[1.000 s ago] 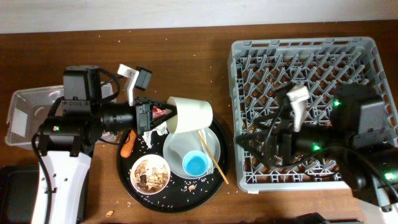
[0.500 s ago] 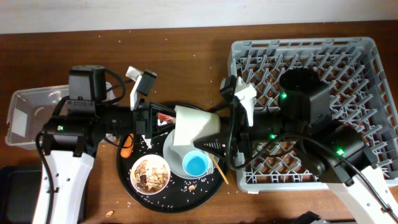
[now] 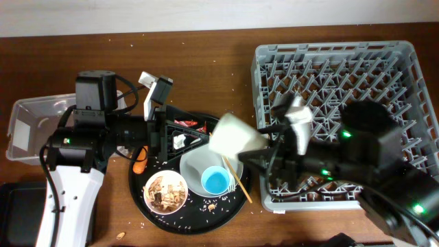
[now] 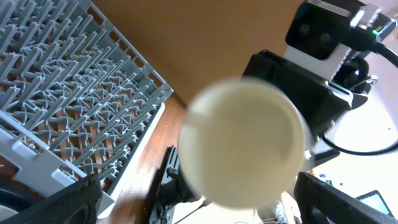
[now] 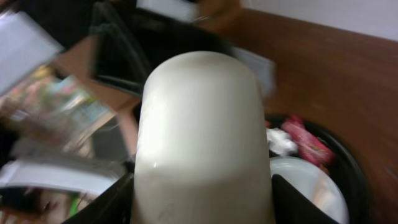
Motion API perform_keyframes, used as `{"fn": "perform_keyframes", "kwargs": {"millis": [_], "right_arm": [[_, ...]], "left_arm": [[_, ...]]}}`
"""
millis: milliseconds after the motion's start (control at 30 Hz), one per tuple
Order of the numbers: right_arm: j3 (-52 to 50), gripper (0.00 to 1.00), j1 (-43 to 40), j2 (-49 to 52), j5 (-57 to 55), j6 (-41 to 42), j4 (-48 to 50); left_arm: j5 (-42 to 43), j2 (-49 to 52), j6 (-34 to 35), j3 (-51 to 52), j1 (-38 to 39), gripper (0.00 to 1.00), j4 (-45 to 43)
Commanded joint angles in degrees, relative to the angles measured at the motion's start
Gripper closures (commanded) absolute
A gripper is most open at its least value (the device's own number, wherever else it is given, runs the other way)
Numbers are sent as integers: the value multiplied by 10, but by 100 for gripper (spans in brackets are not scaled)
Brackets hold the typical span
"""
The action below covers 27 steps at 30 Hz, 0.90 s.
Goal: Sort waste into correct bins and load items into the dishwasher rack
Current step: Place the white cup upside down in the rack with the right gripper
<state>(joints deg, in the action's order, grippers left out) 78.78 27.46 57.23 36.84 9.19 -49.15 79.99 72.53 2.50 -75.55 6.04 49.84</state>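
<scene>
Clear tub [image 3: 27, 130] sits at far 9 o'clock. Left gripper [image 3: 185, 134] is spread wide and empty above tissue [image 3: 180, 141] and red wrapper [image 3: 186, 125] on black tray [image 3: 230, 206], probably poised to pick up waste. Cream cup [image 3: 236, 134] is aloft at the tray's 1 o'clock, clamped by right gripper [image 3: 259, 151]. Dishwasher rack [image 3: 343, 68] lies at the cup's 3 o'clock. The rack's near wall and pegs stand between.

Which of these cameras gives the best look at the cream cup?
The right wrist view: the cream cup fills the frame, side on, between the fingers of the right tool. Overhead shows it small and tilted, beside the dishwasher rack. The left wrist view shows only a blurred round end.
</scene>
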Motion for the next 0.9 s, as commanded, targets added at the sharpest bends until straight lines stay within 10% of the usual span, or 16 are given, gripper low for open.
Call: {"fn": "perform_keyframes", "kwargs": {"millis": [0,267,600,867], "right_arm": [[23,48,-94,-39,-193,81,-111],[31,47,-462,98,-331,63,-400],[27,31,-507,315,-395,79,-348],[60,17,-521,249,-195,-21,-352]], "left_arm": [[-11,-2,-8,-2,-1,1,-2],[-304,-4,-8,-2,0,11,121],[-318,-4,-9,-2,0,11,141],[-441,-3,7,-2,50,17,154]]}}
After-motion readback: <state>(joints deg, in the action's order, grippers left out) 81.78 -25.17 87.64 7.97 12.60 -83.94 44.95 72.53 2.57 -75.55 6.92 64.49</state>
